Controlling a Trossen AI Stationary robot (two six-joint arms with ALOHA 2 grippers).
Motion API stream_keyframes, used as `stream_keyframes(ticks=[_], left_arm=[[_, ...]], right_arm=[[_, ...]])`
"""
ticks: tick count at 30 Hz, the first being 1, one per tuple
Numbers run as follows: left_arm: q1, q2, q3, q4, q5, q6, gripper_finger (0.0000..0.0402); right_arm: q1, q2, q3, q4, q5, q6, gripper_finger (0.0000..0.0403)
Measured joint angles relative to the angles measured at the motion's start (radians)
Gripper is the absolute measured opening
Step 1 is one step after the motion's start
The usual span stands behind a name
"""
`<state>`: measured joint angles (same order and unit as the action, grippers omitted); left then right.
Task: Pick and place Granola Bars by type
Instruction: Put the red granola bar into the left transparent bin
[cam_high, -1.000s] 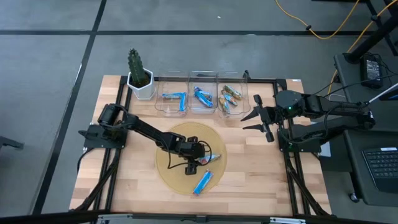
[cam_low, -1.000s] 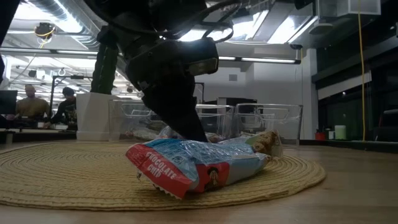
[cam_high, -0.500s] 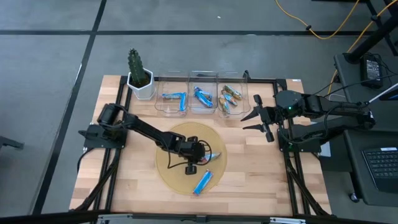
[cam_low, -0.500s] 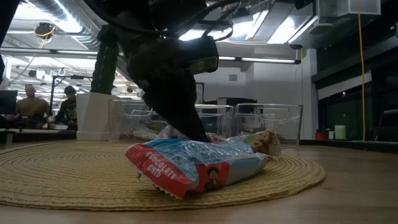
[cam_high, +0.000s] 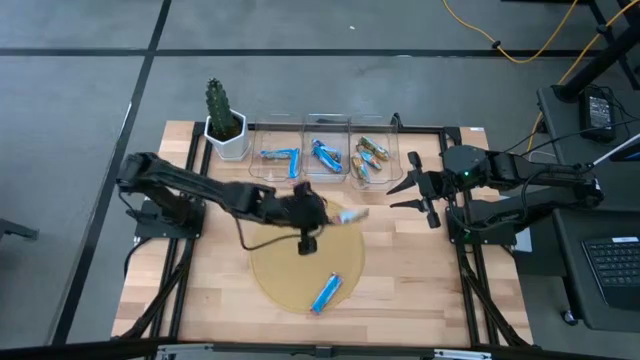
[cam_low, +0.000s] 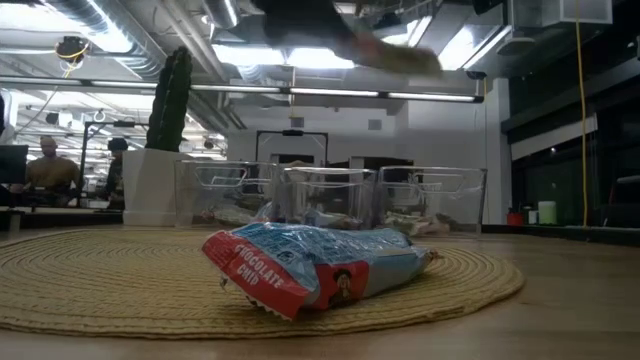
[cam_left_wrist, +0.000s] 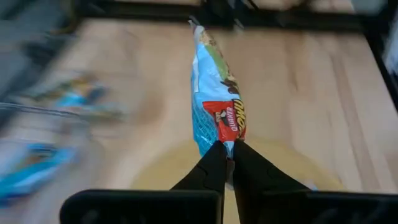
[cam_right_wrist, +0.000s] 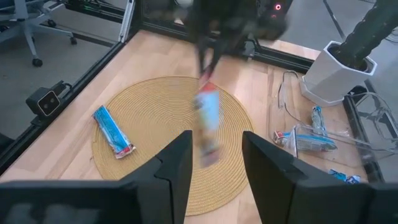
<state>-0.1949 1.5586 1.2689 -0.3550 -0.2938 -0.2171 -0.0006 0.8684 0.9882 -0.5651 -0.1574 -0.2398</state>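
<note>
nearest the front edge of the round woven mat (cam_high: 290, 265), a bright blue granola bar (cam_high: 326, 293) lies flat on the weave, angled, with red print at one end; the low view shows it (cam_low: 318, 268) resting alone on the mat, nothing touching it.

above the mat's far rim, the left gripper (cam_high: 318, 213) hangs in the air, its two dark fingers (cam_left_wrist: 214, 167) pinched tight on the end of a blue-and-silver granola bar (cam_high: 349, 214). the left wrist view shows this bar (cam_left_wrist: 216, 102) reaching away from the fingertips, clear of the wood below, red patch close to the grip. seen from the right wrist view, the same bar (cam_right_wrist: 208, 122) hangs blurred over the mat, held only at its upper end.

beyond the mat, three clear bins (cam_high: 325, 180) stand in a row along the far side. the bin farthest from the right arm holds blue bars (cam_high: 281, 157), the middle one blue-and-silver bars (cam_high: 325, 155), and the one nearest the right arm brown and gold bars (cam_high: 368, 156). a white pot with a cactus (cam_high: 224, 122) stands just beside the row, at the corner away from the right arm.

off the mat's side, level with the bins, the right gripper (cam_high: 408, 186) waits above bare wood, its fingers (cam_right_wrist: 171, 168) parted part-way and holding nothing.
</note>
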Motion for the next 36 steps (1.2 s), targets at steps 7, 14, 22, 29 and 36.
stream_keyframes(ticks=[7, 14, 22, 29, 36], left_arm=[[0.005, -0.152, 0.036, -0.064, -0.207, -0.008, 0.0004], [0.005, -0.185, 0.036, -0.067, -0.295, -0.081, 0.0003], [0.002, -0.206, 0.034, -0.103, -0.348, -0.166, 0.0003], [0.081, -0.379, 0.034, -0.400, -0.440, -0.160, 0.0003], [0.213, -0.606, 0.031, -0.543, -0.417, -0.052, 0.0003]], right_arm=[[0.000, 0.000, 0.000, -0.001, 0.044, -0.006, 0.0142], [-0.001, 0.000, 0.000, -0.001, 0.044, -0.030, 0.0142], [-0.001, 0.000, 0.000, 0.005, 0.056, -0.055, 0.0142], [-0.001, 0.000, 0.000, 0.055, 0.130, -0.055, 0.0142], [-0.001, 0.000, 0.000, 0.089, 0.138, -0.052, 0.0142]])
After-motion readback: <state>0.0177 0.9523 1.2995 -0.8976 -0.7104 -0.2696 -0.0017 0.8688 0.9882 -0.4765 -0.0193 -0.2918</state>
